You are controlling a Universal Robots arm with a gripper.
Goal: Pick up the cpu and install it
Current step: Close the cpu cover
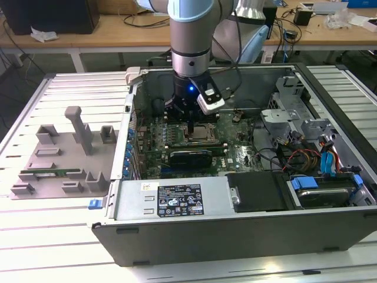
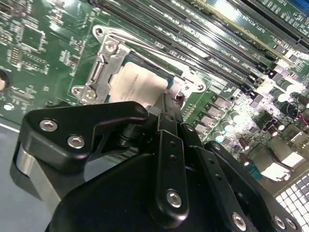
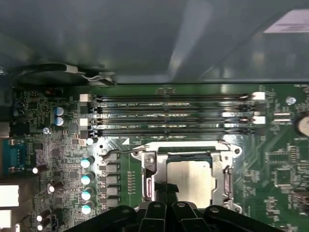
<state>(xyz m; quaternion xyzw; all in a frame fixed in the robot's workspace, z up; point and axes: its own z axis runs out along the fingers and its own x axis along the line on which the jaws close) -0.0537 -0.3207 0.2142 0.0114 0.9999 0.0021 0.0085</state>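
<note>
Slats of a pale metal table (image 1: 53,236) carry, at the exterior view's left, a grey moulded plastic holder (image 1: 59,159). A long narrow green memory stick (image 1: 50,174) lies in one of its recesses. Just beside the holder, toward the centre, stands an open grey steel computer case (image 1: 235,236) with a green motherboard (image 1: 241,154) flat on its floor. Inside the board's square metal socket frame (image 2: 101,67) lies the cpu (image 2: 137,84), a flat square chip with a silvery top.

The black gripper (image 2: 169,99) hangs straight down over the socket. Its fingers are clenched together with nothing between them, and the tips are at the chip's edge; I cannot tell whether they touch it.

Long black memory slots (image 3: 169,113) run just beside the socket, and the case wall is close behind them. At the exterior view's right, metal drive cages (image 1: 294,112) and red and blue cables (image 1: 330,158) crowd the case.
</note>
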